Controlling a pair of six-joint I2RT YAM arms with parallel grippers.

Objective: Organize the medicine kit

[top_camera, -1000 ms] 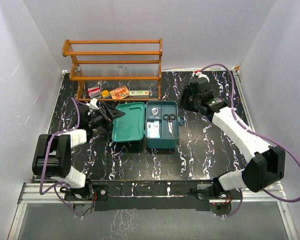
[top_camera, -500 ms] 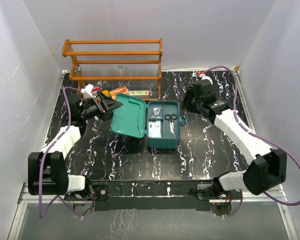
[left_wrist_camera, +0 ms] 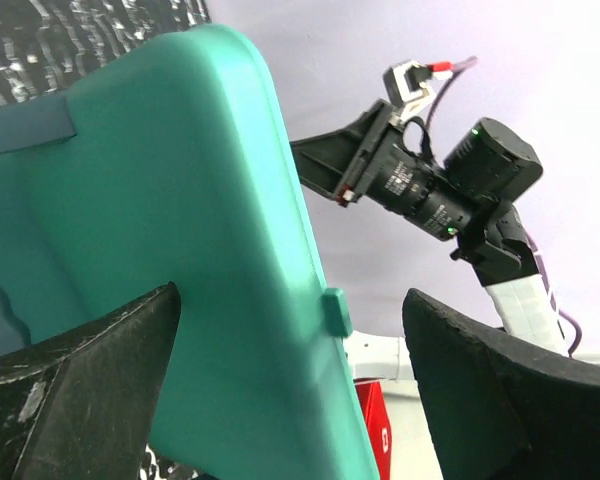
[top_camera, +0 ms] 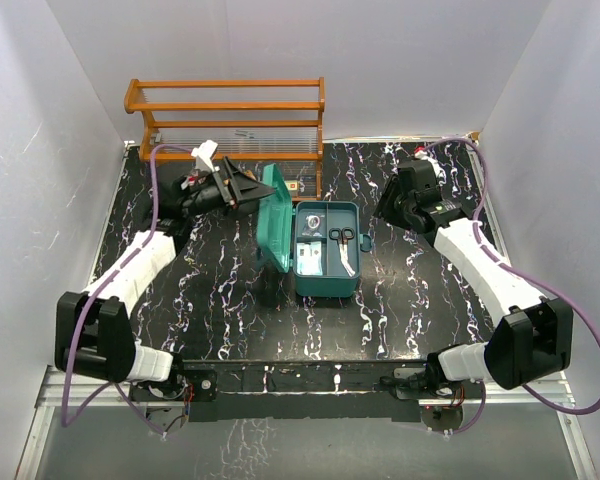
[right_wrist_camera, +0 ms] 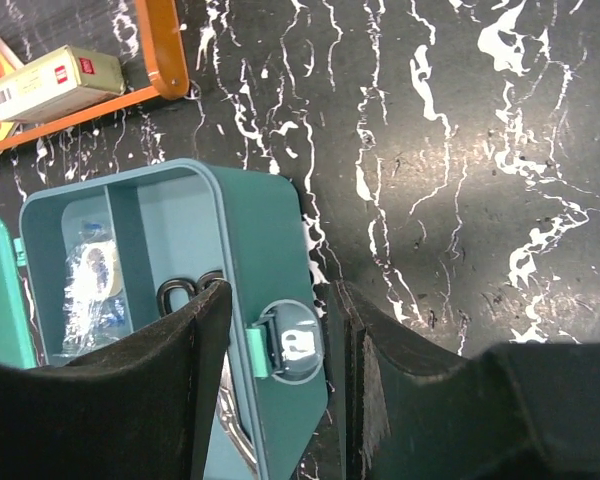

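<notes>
The medicine kit [top_camera: 325, 286] lies open in the middle of the table, a teal box with scissors [top_camera: 342, 240] and packets inside. Its lid [top_camera: 273, 222] stands nearly upright on the left side. My left gripper [top_camera: 252, 188] is open just behind the lid. In the left wrist view the lid [left_wrist_camera: 180, 230] fills the space between the wide fingers [left_wrist_camera: 80, 385]. My right gripper [top_camera: 383, 208] hovers open by the box's right wall. In the right wrist view its fingers [right_wrist_camera: 410, 400] straddle that wall's latch [right_wrist_camera: 295, 342] without touching it.
An orange wooden rack [top_camera: 230, 130] stands at the back left, right behind the lid, with small medicine boxes [right_wrist_camera: 50, 82] on its bottom shelf. A red box [left_wrist_camera: 375, 430] shows past the lid. A wrapped tape roll [right_wrist_camera: 92, 270] sits in a kit compartment.
The lid has swung up from lying flat on the table to nearly upright. My left gripper rose and moved right behind it. The right gripper drew back slightly to the right.
</notes>
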